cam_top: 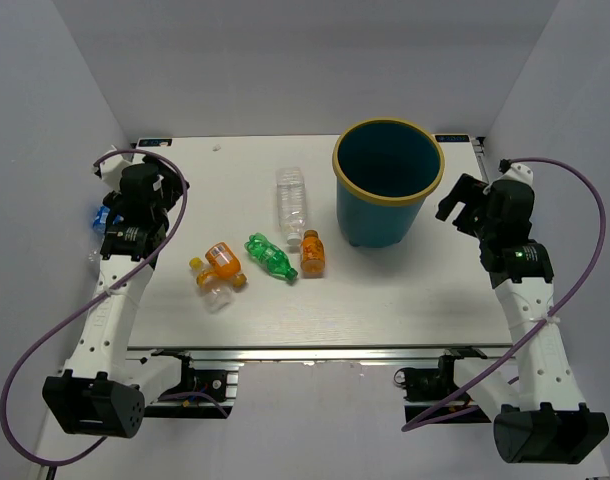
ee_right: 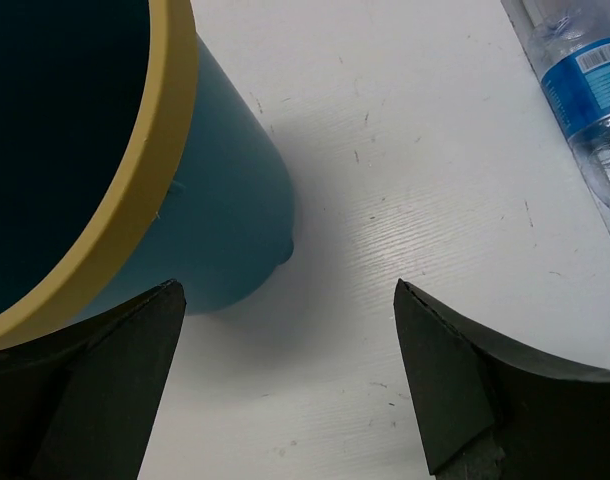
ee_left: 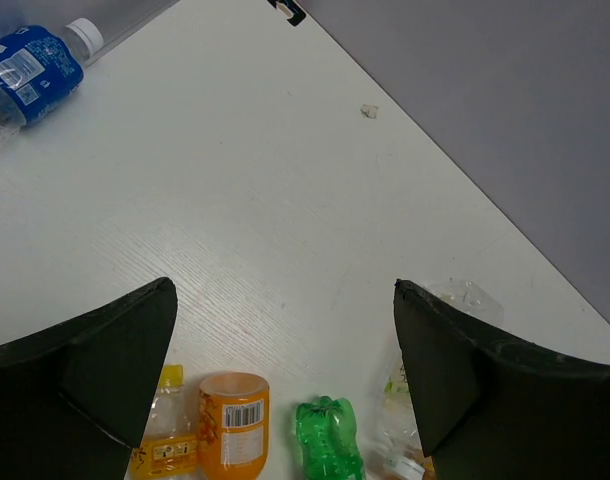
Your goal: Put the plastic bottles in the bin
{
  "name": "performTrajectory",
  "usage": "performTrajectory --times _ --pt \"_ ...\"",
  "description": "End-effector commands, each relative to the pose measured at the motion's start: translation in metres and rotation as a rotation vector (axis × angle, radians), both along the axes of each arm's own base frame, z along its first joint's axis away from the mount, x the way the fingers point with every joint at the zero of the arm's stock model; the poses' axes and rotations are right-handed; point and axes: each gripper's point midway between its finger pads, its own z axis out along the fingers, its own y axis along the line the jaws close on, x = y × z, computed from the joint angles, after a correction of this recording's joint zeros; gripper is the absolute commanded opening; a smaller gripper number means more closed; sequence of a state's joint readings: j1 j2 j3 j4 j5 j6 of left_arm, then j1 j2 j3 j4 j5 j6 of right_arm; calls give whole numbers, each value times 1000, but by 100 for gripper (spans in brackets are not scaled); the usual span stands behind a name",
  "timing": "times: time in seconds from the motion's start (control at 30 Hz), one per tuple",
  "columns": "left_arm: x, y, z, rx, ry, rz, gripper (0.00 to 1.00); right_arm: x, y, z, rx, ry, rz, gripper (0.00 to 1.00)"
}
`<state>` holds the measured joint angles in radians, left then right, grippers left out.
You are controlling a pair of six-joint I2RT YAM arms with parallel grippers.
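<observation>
Between the fingers, left wrist view: the left gripper (ee_left: 283, 290) is spread wide and holds nothing; we see an orange bottle and a green bottle in the gap, beyond the fingers.
Bottom edge, left wrist view: the orange bottle (ee_left: 234, 425) and the green bottle (ee_left: 328, 440) lie side by side, long axes running up the frame. The large clear bottle (ee_left: 455, 300) is partly hidden behind the finger at the right of the frame.
Upper left corner, left wrist view: the blue-labelled bottle (ee_left: 30, 70) lies well apart from the gap, axis slanting toward the upper right.
Left half, right wrist view: the bin (ee_right: 170, 130) stands upright, near the right gripper (ee_right: 285, 290), whose jaws are fully spread and empty.
Upper right, right wrist view: a second blue-labelled bottle (ee_right: 585, 90) lies with its axis running down the right edge. We cannot find it in the top view.
Centre, top view: the bottle group lies between the arms, left of the bin. The second orange bottle (cam_top: 312, 252) is nearest the bin wall.
Left edge, top view: the blue-labelled bottle lies just beside the left gripper.
Bin interior, top view: we see no bottle inside.
Nearer arm: we judge the left arm nearer the orange and green bottles, and the right arm nearer the bin.
</observation>
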<state>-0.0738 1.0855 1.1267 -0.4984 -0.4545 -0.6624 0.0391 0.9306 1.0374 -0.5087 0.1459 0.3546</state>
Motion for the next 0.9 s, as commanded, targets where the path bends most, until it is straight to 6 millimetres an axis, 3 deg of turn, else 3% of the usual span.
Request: performTrajectory --times 0.0,0.2,0.37,0.4,0.43,0.47,0.53,0.57,0.67,0.8,0.87 --pt "-1 -2 20 -9 -64 -19 98 1 -13 21 -52 -51 -43 89" --pt "12 -6 16 -19 -77 -30 98 8 -42 -15 -119 57 -186 89" --pt "33 -15 9 -19 -72 -81 98 24 -117 -38 -251 178 -467 89" --pt "37 -17 9 -7 -69 -98 98 33 -127 -51 -301 223 -478 89" --pt "44 -23 2 -9 -46 -140 98 45 -141 -47 -356 187 -507 89" --pt "47 -27 0 -5 -39 -166 98 54 -150 -61 -443 240 -480 89" --pt "52 -31 -12 -3 -20 -192 98 74 -164 -63 -508 206 -489 89" --pt "53 -31 -16 -2 -15 -194 98 82 -171 -79 -564 248 -458 89" --pt "56 -29 -33 7 18 -185 98 106 -188 -103 -611 253 -446 89" --pt "59 -30 -48 20 55 -194 98 113 -226 -136 -679 377 -483 89" --pt "59 -30 -57 22 67 -200 98 121 -230 -160 -644 425 -441 89"
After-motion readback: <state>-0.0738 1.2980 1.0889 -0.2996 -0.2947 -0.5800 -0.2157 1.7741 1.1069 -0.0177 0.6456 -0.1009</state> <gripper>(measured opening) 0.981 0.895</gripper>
